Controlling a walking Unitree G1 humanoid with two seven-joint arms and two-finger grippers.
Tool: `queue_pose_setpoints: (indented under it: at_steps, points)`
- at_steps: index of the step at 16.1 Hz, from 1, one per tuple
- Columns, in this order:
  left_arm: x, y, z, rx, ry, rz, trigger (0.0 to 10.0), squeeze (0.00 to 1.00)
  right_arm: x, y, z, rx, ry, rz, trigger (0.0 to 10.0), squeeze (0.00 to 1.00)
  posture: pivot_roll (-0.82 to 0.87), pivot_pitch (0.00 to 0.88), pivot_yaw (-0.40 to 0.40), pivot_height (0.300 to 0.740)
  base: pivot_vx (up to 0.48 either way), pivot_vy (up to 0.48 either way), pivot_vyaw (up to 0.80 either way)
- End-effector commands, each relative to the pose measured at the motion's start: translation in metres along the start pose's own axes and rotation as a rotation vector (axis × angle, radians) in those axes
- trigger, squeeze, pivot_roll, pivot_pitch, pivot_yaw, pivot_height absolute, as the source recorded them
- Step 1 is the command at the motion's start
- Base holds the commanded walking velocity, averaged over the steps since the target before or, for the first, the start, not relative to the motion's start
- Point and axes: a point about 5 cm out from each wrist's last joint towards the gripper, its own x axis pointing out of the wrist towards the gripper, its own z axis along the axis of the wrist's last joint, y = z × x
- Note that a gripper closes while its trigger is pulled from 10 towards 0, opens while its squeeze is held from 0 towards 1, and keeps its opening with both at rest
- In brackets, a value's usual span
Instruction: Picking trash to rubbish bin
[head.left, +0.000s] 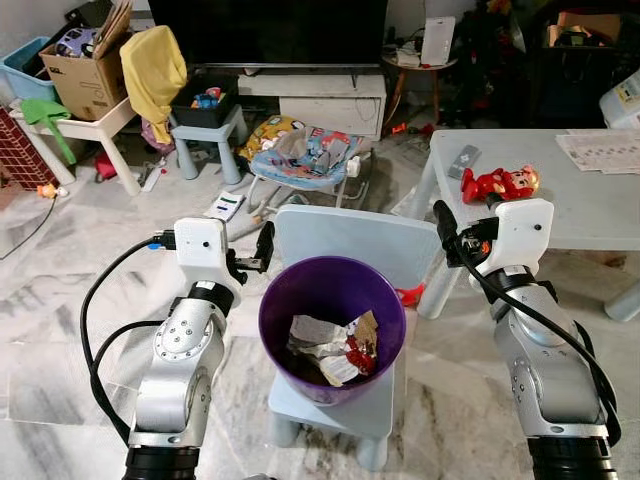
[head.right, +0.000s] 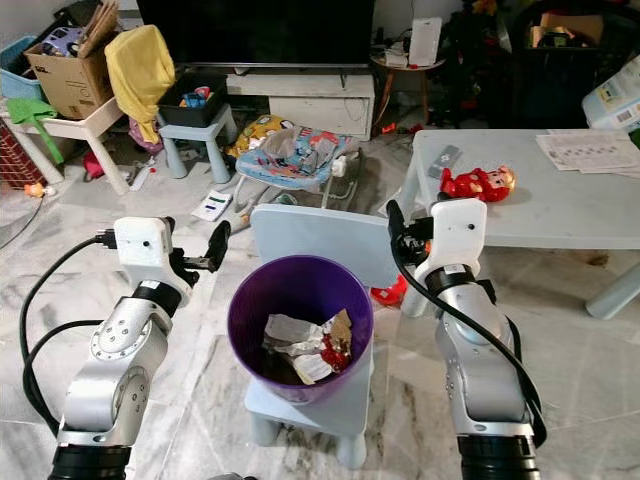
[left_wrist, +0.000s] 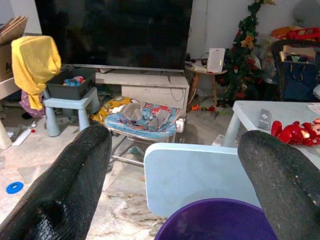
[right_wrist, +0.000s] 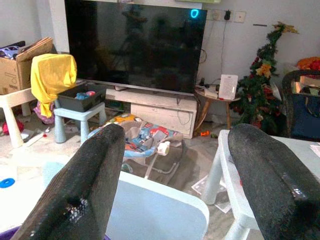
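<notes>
A purple rubbish bin (head.left: 290, 372) stands on the seat of a small light-blue chair (head.left: 352, 243) right in front of me. Crumpled wrappers and paper trash (head.left: 333, 349) lie at its bottom. My left gripper (head.left: 264, 246) hovers just left of the bin's rim, open, with nothing between its fingers (left_wrist: 80, 175). On the other side, level with the chair back, my right gripper (head.left: 443, 226) is also open and empty, fingers (right_wrist: 87, 180) spread wide. Both grippers point forward over the chair.
A grey table (head.left: 590, 205) at the right carries a red toy (head.left: 500, 183), a remote (head.left: 465, 160) and papers. A baby bouncer (head.left: 305, 155) lies on the floor ahead. Beyond are a TV stand (head.left: 320, 95), a stool with a yellow cloth (head.left: 155, 65), and a cardboard box (head.left: 85, 75).
</notes>
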Motion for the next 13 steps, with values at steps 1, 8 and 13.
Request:
queue_pose_setpoints:
  at_steps: [1,8,13]
  points:
    - [0.0001,0.0021,0.0017,0.005,0.003,-0.003,10.0,0.00,0.0009,0.0031,0.0071,0.002,-0.024,0.015,10.0,0.00,0.00,0.063,0.006,0.740,0.000,0.364,0.00]
    - [-0.0001,0.0026,-0.0007,0.007,0.014,0.001,10.0,0.00,0.0030,0.0036,0.0067,0.006,-0.023,0.016,10.0,0.00,0.00,0.061,0.004,0.740,0.000,0.373,0.00]
    - [-0.0001,0.0022,-0.0018,0.003,0.021,0.000,10.0,0.00,0.0037,0.0039,0.0062,0.007,-0.019,0.016,10.0,0.00,0.00,0.062,0.000,0.740,0.000,0.391,0.00]
